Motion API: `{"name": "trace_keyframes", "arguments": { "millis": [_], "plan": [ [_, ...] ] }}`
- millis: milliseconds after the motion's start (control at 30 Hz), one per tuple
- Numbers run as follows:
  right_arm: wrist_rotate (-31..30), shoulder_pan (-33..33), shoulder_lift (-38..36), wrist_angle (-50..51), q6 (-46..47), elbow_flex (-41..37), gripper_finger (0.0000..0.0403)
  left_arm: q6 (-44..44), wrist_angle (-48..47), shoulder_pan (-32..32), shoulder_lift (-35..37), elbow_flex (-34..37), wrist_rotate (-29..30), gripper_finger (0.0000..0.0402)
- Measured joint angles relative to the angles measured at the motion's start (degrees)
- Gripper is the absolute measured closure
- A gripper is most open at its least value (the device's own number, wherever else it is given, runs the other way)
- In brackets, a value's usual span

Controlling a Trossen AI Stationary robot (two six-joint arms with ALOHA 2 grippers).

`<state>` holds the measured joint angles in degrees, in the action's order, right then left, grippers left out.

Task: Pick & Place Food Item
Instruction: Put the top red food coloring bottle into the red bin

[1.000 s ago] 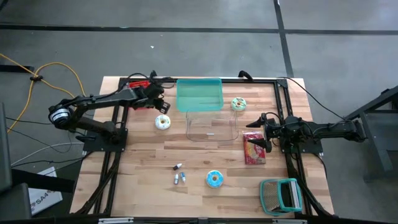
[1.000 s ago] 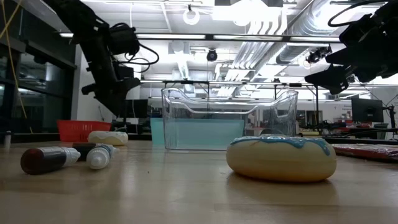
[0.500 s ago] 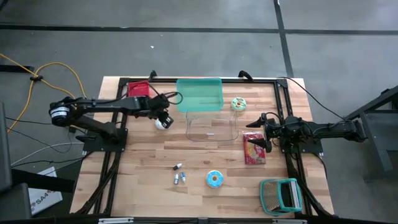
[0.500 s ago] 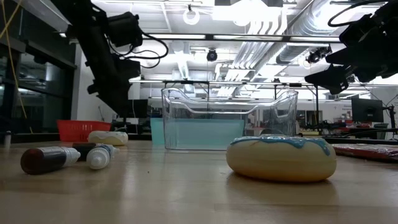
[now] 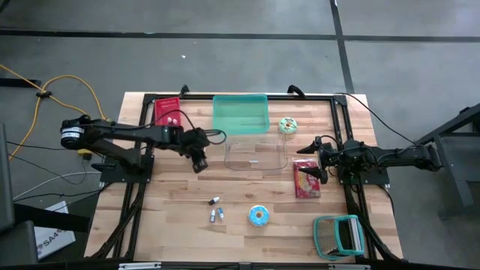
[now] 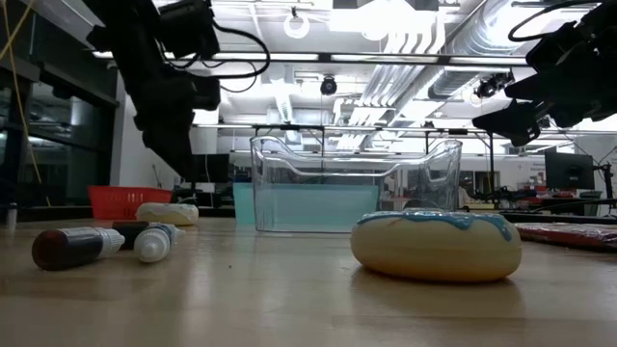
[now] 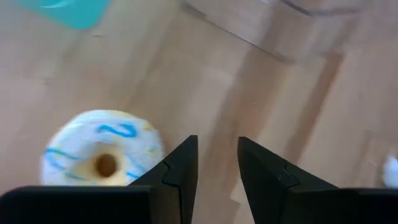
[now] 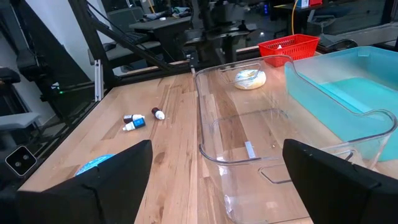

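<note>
A white donut with blue drizzle (image 7: 102, 155) lies flat on the wooden table, left of the clear container (image 5: 255, 150). My left gripper (image 7: 217, 168) hangs over the table right beside it, pointing steeply down, its fingers a narrow gap apart with only bare wood between them. In the high view this gripper (image 5: 199, 159) covers the donut. The low view shows the donut (image 6: 167, 213) under the dark left arm. My right gripper (image 8: 214, 186) waits wide open and level at the table's right side (image 5: 319, 154).
A teal tray (image 5: 241, 114) sits behind the clear container, with a red basket (image 5: 167, 111) at the far left. A green donut (image 5: 287, 124), a red packet (image 5: 306, 178), a blue donut (image 5: 258, 216), small bottles (image 5: 216, 211) and a teal rack (image 5: 339, 234) lie about.
My left gripper has swung from beside the red basket toward the table's near edge, to a place over the white donut, and has rolled at the wrist on the way. The gap between its fingers stays narrow. The donut has not moved.
</note>
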<state>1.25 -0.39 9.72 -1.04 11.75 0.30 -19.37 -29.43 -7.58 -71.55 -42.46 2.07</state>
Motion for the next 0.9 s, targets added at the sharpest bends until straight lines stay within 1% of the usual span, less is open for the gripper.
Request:
{"name": "trace_keyframes", "arguments": {
  "millis": [300,800,900],
  "plan": [
    [0.0,0.0,0.0,0.0,0.0,0.0,0.0053,6.0,0.2,8.0,0.0,0.0,0.0,0.0293],
    [0.0,0.0,0.0,0.0,0.0,0.0,0.0053,5.6,6.7,22.9,0.0,0.0,0.0,0.0293],
    [0.0,0.0,0.0,0.0,0.0,0.0,0.0053,3.6,7.9,25.7,0.0,0.0,0.0,0.0293]
  ]
}}
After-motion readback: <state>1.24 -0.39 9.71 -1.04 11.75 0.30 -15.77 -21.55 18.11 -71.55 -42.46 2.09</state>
